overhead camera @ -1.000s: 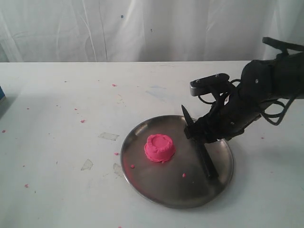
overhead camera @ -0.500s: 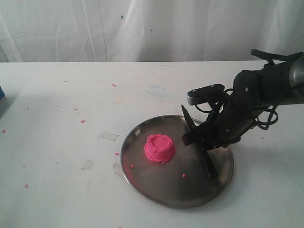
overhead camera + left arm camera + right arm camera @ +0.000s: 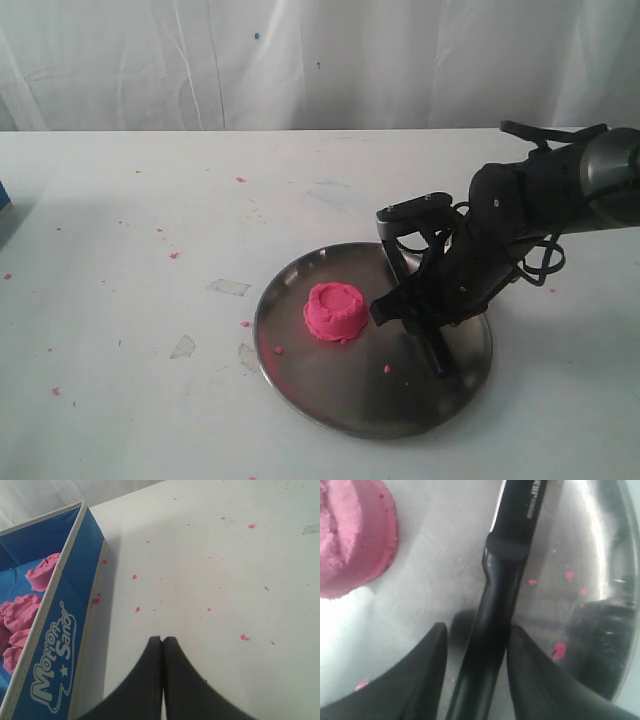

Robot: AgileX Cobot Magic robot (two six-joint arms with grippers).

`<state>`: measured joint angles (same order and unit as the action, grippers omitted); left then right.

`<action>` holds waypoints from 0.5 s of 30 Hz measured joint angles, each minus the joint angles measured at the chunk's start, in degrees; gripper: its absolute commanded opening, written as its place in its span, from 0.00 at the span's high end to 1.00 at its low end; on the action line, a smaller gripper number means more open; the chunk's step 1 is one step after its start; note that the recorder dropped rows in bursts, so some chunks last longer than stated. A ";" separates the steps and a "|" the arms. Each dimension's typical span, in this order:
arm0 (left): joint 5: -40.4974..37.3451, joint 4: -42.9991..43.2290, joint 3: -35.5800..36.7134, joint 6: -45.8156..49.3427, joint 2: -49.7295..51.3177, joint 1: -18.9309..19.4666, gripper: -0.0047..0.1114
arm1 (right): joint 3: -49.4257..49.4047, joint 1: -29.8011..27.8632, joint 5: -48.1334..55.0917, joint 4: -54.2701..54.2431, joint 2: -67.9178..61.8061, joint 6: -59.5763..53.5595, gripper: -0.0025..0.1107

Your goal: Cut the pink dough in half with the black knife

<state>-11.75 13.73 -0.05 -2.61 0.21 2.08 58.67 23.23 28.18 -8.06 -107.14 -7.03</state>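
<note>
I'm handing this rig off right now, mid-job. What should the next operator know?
Right gripper: open, jaws straddling the knife handle, not clamped yet.
Left gripper: shut, empty, over the table beside the blue box.
The knife lies on the plate, to the right of the dough in the exterior view. The dough sits whole on the plate.
Done: nothing cut.
Left: grip the knife, lift it, cut the dough in half.
</note>
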 measured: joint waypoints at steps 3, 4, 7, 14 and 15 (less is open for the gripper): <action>0.00 0.00 0.00 0.00 0.00 0.00 0.96 | 0.00 0.00 0.00 0.00 0.00 0.00 0.74; 0.00 0.00 0.00 0.00 0.00 0.00 0.96 | 0.00 0.00 0.00 0.00 0.00 0.00 0.76; 0.00 0.00 0.00 0.00 0.00 0.00 0.96 | 0.00 0.00 0.00 0.00 0.00 0.00 0.85; 0.00 0.00 0.00 0.00 0.00 0.00 0.96 | 0.00 0.09 0.00 0.00 0.00 0.00 0.96; 0.00 0.00 0.00 0.00 0.00 0.00 0.96 | 0.00 0.09 0.00 0.15 0.00 0.00 0.97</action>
<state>-11.75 13.73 -0.05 -2.61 0.21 2.08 58.67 23.32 28.18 -7.91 -107.14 -7.03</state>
